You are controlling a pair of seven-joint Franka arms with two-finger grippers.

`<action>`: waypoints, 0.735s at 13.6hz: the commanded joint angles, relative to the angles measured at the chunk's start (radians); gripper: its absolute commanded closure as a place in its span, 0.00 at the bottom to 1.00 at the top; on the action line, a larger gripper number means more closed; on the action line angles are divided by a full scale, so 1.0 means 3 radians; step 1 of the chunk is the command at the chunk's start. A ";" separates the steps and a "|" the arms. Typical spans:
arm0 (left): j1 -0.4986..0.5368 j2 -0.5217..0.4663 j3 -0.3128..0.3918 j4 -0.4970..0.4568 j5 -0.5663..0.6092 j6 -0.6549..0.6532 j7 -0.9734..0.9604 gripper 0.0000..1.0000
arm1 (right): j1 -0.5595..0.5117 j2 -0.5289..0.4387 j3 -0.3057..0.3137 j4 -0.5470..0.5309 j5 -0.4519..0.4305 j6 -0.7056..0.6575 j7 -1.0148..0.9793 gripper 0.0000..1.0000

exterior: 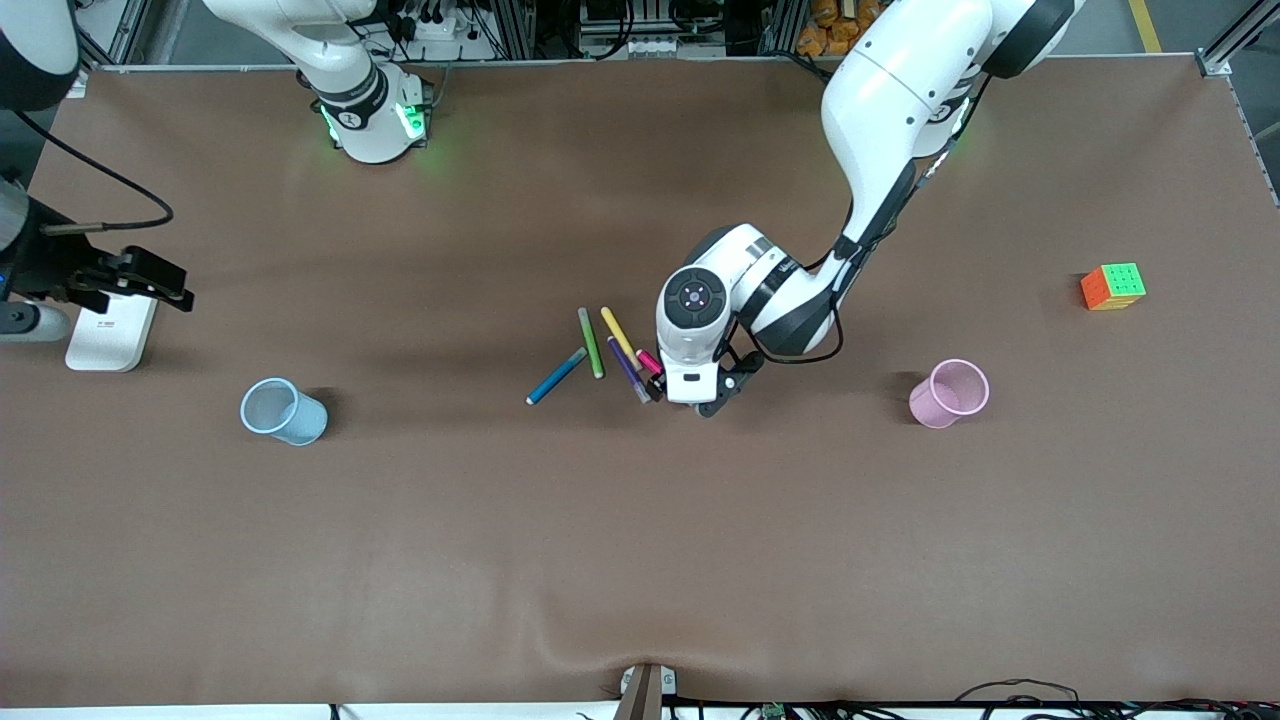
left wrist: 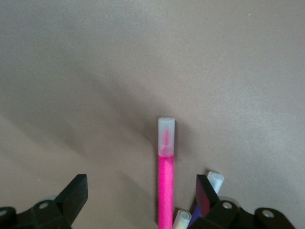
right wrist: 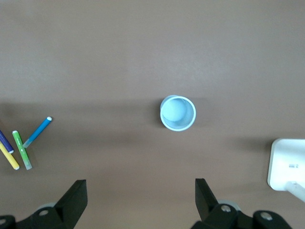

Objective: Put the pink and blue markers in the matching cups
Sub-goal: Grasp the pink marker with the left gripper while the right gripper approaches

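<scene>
Mid-table I count five pens: pink marker (left wrist: 166, 191), blue marker (exterior: 557, 376), green (exterior: 591, 343), yellow (exterior: 619, 336) and purple (exterior: 629, 370). My left gripper (exterior: 690, 395) straddles the pink one, jaws wide, gripping nothing. Two cups: blue cup (exterior: 283, 411), pink cup (exterior: 949, 393). My right gripper (right wrist: 138, 200) waits open, empty.

Robot lab: I'm bolted to a brown-covered table (exterior: 400, 550), aluminium framing (exterior: 1235, 35) and cables (exterior: 1020, 690) around, Rubik's cube (exterior: 1113, 286) as a prop.
</scene>
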 commanded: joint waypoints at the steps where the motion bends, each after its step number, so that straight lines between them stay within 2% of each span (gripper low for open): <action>1: -0.0073 0.0118 0.0039 0.0088 0.0071 0.0083 -0.0106 0.00 | 0.0085 0.0132 -0.0013 0.0081 0.0039 0.0056 0.0007 0.00; 9: -0.0078 0.0235 0.0039 0.0088 0.0066 0.0231 -0.0111 0.00 | 0.0346 0.0449 -0.0013 0.0091 0.0008 0.0326 0.0376 0.00; 10: -0.0088 0.0241 0.0039 0.0088 0.0066 0.0242 -0.0111 0.03 | 0.0346 0.0495 -0.0013 0.0096 0.0003 0.0382 0.0370 0.00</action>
